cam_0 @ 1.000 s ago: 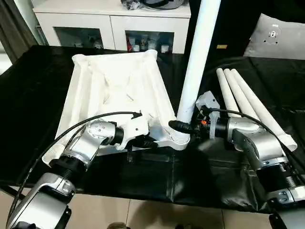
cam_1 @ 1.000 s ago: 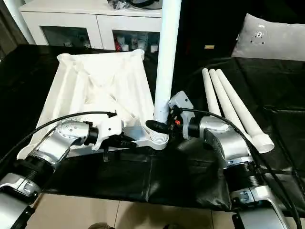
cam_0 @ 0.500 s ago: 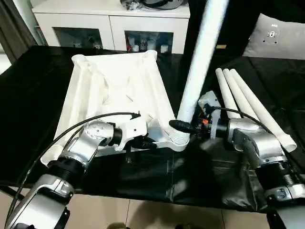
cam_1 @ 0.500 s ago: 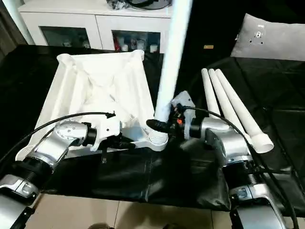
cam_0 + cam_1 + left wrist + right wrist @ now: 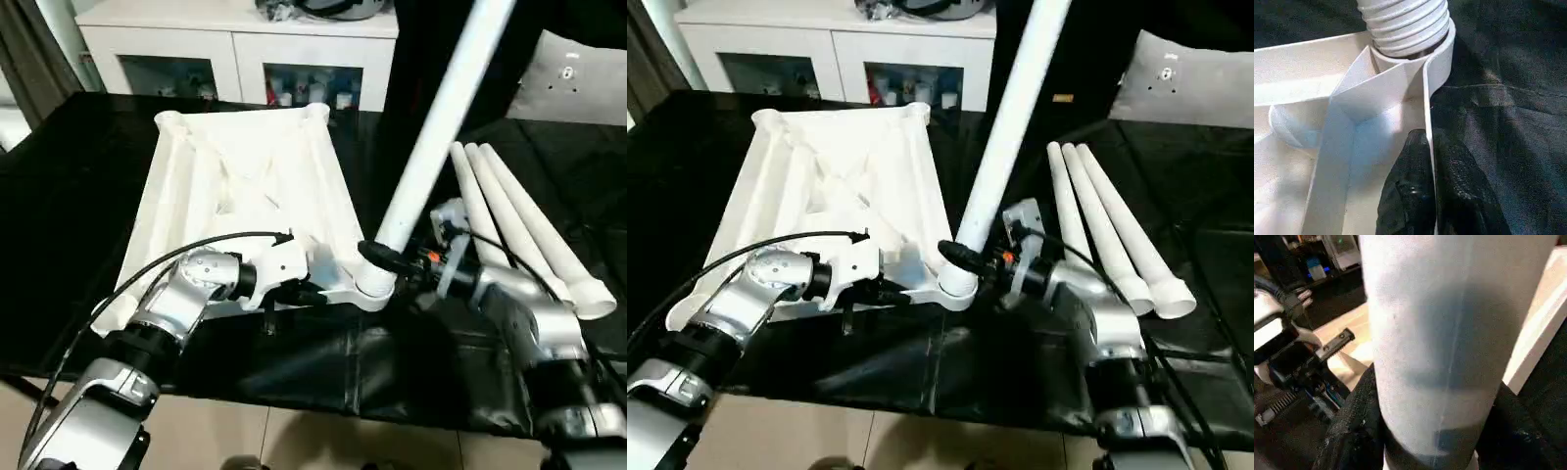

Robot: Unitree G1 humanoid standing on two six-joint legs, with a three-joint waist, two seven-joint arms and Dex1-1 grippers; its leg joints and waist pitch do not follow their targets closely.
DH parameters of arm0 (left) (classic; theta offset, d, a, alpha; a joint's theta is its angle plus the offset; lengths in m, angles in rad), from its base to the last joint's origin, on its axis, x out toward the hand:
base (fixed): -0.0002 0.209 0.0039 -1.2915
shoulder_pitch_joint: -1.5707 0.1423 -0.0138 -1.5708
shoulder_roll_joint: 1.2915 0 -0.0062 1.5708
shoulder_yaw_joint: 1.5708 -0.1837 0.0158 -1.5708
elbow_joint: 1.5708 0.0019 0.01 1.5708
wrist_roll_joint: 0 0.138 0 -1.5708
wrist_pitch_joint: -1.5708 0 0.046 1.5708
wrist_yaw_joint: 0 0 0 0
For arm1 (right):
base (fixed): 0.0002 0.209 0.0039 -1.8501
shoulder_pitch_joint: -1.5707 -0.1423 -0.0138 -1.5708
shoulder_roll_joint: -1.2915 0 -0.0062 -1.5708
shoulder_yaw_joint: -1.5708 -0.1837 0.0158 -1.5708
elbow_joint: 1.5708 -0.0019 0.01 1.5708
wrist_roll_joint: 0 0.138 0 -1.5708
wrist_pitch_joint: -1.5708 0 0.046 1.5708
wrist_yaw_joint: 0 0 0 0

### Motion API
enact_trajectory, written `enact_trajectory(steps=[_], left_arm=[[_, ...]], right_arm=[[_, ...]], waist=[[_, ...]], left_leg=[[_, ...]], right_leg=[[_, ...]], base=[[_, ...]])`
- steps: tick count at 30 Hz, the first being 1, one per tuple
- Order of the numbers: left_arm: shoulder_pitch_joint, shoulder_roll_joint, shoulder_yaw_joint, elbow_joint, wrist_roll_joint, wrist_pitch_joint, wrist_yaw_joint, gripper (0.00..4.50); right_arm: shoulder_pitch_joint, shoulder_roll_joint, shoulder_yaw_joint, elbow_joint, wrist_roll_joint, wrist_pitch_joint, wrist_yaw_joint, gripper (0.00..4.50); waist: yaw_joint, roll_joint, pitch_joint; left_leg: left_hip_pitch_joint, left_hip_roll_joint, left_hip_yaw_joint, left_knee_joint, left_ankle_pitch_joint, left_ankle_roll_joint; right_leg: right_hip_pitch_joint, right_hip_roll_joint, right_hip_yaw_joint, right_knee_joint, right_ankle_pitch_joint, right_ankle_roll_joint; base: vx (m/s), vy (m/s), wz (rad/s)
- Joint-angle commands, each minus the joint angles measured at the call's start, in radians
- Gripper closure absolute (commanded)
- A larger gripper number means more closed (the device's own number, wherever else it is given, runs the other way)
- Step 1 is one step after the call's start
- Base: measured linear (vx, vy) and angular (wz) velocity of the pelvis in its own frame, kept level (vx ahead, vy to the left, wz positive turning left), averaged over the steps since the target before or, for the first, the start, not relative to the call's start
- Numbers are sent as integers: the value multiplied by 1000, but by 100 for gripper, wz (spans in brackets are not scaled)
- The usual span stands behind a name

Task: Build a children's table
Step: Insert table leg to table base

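The children's table top (image 5: 245, 186) lies upside down on the black cloth, ribs facing up. One white leg (image 5: 436, 117) stands with its threaded end in the near right corner socket (image 5: 372, 284) and leans to the right. My right gripper (image 5: 387, 257) is shut on this leg just above the socket; its black fingers (image 5: 1352, 426) wrap both sides of the tube. My left gripper (image 5: 1429, 139) is shut on the top's near rim (image 5: 1426, 98), close to that socket, one finger on each side of the thin wall. Three loose legs (image 5: 519, 215) lie side by side at the right.
A white cabinet (image 5: 235, 49) with dark glass compartments stands behind the work surface. A grey cushion (image 5: 583, 83) sits at the back right. The black cloth (image 5: 392, 362) hangs over the near edge, with tiled floor below.
The leg has tipped from nearly upright to leaning right, still seated in the socket. My right gripper stayed shut on it. The left gripper kept its grip on the rim.
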Motion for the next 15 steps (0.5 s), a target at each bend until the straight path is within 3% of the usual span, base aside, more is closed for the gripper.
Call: enact_trajectory(steps=[1, 9, 13, 15], left_arm=[[-13, -8, -2, -14, -6, -28, -8, 450], [-24, -5, 0, 0, 1, -38, -23, 450], [-34, 4, 0, -8, -1, -36, -44, 450], [-35, 8, -2, -15, -2, -35, -53, 450]], right_arm=[[23, -17, 25, 4, -55, -3, -16, 260], [5, -51, 85, 18, -107, -26, 24, 260], [-28, -58, 114, 48, -117, -29, 66, 260], [-37, -63, 131, 59, -122, -23, 89, 260]], waist=[[-4, 2, -75], [-4, 1, -74], [-3, -7, -73], [-3, -5, -74]], left_leg=[[-11, 28, 17, -77, -73, 43], [-12, 28, 17, -77, -78, 50], [-12, 28, 17, -77, -77, 55], [-12, 29, 17, -76, -71, 57]], right_leg=[[76, -67, 38, -62, -151, -222], [76, -67, 39, -61, -151, -228], [76, -69, 38, -61, -166, -230], [76, -69, 37, -60, -161, -232]], base=[[0, 0, 0], [0, 0, 0], [0, 0, 0], [0, 0, 0]])
